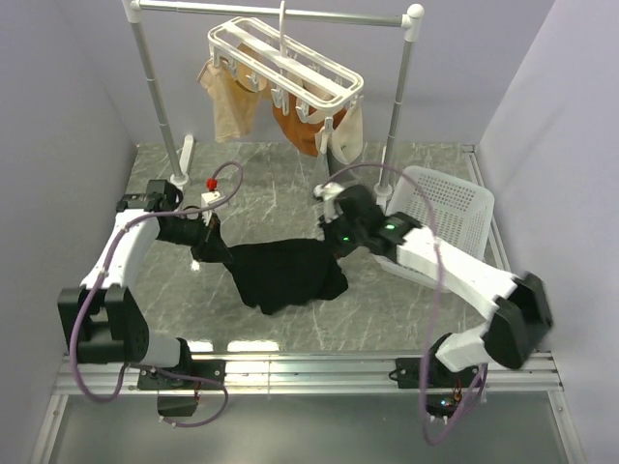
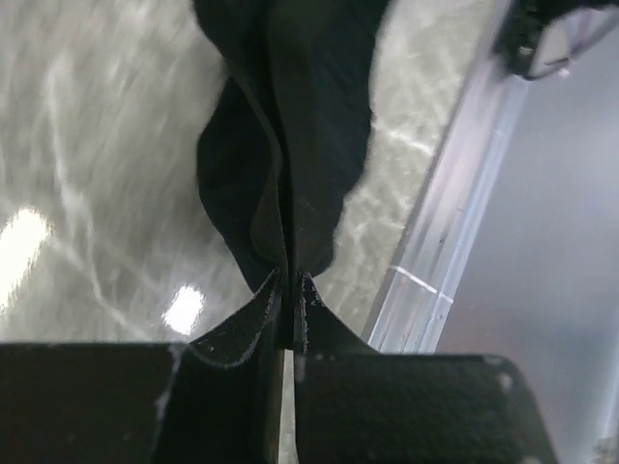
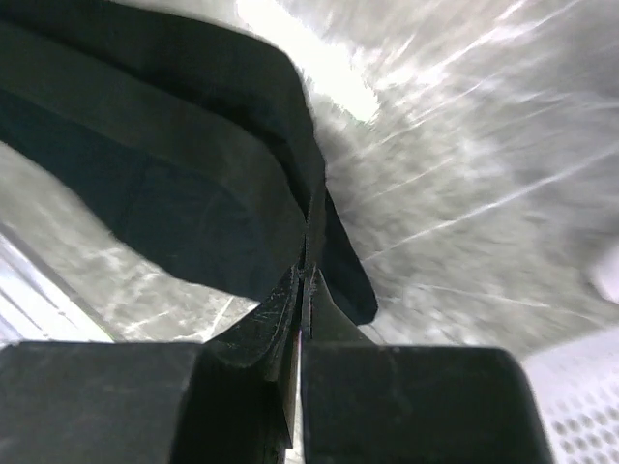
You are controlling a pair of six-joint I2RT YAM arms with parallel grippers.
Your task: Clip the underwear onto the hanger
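Jaws pressed together on black fabric: left gripper (image 2: 290, 285) pinching one end of the underwear (image 1: 285, 273), right gripper (image 3: 308, 275) pinching the other. Slung between them, crumpled, sagging onto the middle of the marbled table (image 1: 387, 309); waistband and legs hard to tell apart. Beyond, at the far edge, white hanger (image 1: 290, 60) hooked on the rail (image 1: 329, 14). Laundry basket (image 1: 455, 208) at the right edge, partly hidden by the arm.

Pale grey walls (image 1: 58, 97); glossy marbled grey tabletop (image 1: 387, 319); bright glare spots (image 2: 184, 309).
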